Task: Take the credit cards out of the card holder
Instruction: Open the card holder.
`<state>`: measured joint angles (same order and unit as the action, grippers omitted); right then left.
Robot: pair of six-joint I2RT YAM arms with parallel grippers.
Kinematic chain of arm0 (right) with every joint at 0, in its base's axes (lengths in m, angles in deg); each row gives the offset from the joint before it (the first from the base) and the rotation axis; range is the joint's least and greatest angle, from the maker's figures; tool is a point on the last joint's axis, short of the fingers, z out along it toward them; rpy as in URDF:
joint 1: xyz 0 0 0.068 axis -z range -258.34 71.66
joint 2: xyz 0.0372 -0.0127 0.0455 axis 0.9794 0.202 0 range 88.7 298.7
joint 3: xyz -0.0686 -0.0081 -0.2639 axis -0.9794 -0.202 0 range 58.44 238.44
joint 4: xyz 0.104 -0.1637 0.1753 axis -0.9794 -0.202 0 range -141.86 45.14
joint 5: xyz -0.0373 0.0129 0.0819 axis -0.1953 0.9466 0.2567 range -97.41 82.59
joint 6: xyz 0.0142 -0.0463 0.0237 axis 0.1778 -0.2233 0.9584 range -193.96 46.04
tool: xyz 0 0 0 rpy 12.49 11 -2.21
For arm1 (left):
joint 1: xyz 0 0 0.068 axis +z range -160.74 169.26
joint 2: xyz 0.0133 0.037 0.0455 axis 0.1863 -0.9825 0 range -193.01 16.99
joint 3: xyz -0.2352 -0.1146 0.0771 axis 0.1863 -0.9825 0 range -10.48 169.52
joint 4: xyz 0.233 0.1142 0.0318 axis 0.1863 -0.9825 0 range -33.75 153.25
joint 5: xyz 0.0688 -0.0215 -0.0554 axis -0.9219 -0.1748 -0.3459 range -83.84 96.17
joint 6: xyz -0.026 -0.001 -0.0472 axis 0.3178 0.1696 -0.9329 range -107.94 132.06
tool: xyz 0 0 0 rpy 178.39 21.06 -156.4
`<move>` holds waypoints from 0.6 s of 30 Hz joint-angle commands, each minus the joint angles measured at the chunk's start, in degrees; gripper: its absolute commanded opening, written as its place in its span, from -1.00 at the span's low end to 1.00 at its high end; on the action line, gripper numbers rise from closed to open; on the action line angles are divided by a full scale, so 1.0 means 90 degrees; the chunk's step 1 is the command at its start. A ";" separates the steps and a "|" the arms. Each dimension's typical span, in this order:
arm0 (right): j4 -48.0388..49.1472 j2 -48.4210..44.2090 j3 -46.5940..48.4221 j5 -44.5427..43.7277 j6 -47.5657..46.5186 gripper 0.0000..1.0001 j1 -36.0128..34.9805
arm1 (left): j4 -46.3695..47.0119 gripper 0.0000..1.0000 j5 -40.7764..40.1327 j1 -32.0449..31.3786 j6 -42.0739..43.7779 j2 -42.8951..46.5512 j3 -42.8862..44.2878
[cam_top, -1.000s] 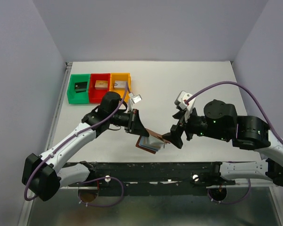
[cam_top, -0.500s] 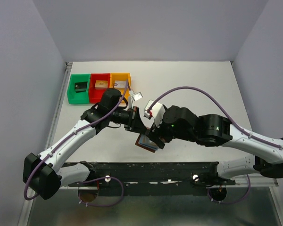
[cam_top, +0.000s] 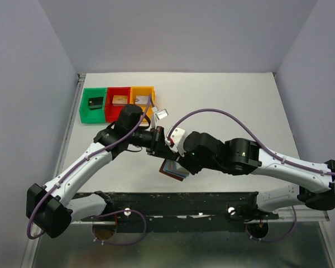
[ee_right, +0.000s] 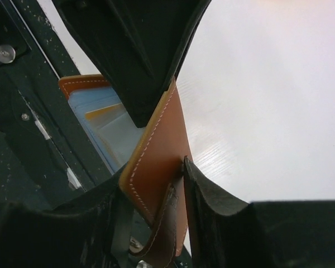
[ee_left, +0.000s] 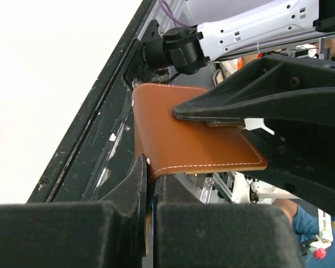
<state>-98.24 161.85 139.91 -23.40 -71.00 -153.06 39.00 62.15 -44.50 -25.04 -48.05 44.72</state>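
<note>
Opening step in hand. Left end effector (ee_left: 149,173) is clamped shut on one flap of the card holder (ee_left: 195,134), held above the surface (cam_top: 223,95) near its front edge. Right end effector (ee_right: 156,184) straddles the opposite flap (firm grip unconfirmed). Credit cards (ee_right: 109,120) sit pocketed. Next: spread the flaps, then pinch one card.

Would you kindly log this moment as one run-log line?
left gripper: shut on card holder | right gripper: straddles flap, grip unclear | credit cards: in pockets

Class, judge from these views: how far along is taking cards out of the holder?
Done: nothing; the credit cards sit in pockets of the card holder. In hand: the left gripper clamps one edge, the right gripper is still closing on the other flap. Left: pull out every card.
</note>
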 commanded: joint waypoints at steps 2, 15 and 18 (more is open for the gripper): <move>-0.0162 -0.0012 -0.0253 0.0019 0.0178 -0.17 -0.0038 | -0.0049 -1.00 0.0059 -0.0028 0.0031 0.0204 0.0283; 0.0520 -0.0801 -0.0741 0.1403 0.0861 -0.99 0.0771 | 0.0515 0.32 -0.0878 0.0156 0.0246 0.0945 0.0166; 0.1096 -0.1299 -0.1277 0.2427 0.1193 -0.99 0.1298 | 0.1392 0.74 -0.1219 0.0342 0.0051 0.1550 -0.0320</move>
<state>-95.55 155.77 132.65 -14.42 -64.99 -146.18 40.36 57.30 -43.58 -23.40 -41.55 45.16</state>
